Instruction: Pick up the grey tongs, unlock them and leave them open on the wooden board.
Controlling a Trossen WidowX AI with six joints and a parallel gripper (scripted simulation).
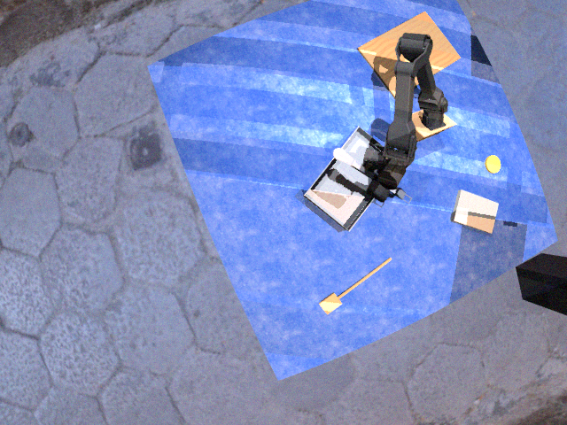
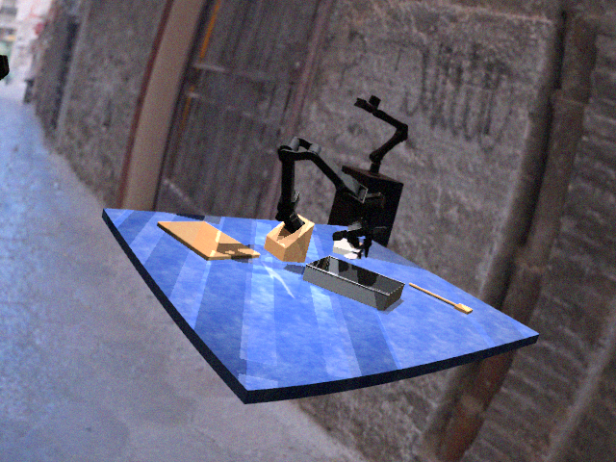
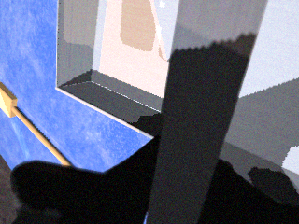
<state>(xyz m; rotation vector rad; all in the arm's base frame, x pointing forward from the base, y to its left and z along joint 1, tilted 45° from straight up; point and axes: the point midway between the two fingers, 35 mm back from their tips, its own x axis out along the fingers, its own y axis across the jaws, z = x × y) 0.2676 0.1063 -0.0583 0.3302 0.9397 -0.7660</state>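
Note:
The grey tongs (image 1: pixel 343 156) (image 2: pixel 352 255) (image 3: pixel 210 70) are between the fingers of my gripper (image 1: pixel 376 185) (image 2: pixel 362 243) (image 3: pixel 176 145), which is shut on them. In the wrist view they cross as a wide grey bar. They are a little above the roasting tin (image 1: pixel 350 212) (image 2: pixel 343 291) (image 3: pixel 77 33); their pale end is over the tin and their thin wire end sticks out past its right side in the top view. The fingers and arm hide their middle, and I cannot tell if the arms are locked. The wooden board (image 1: pixel 423 27) (image 2: pixel 189 233) lies beyond my arm's base.
My arm stands on a wooden block (image 1: pixel 423 132) (image 2: pixel 286 250) between the tin and the board. A pale block (image 1: pixel 476 203) (image 2: pixel 341 246), a yellow disc (image 1: pixel 493 163) and a wooden spatula (image 1: pixel 330 304) (image 2: pixel 465 308) (image 3: pixel 42 135) lie around. A second arm stands on a black pedestal (image 2: pixel 390 198).

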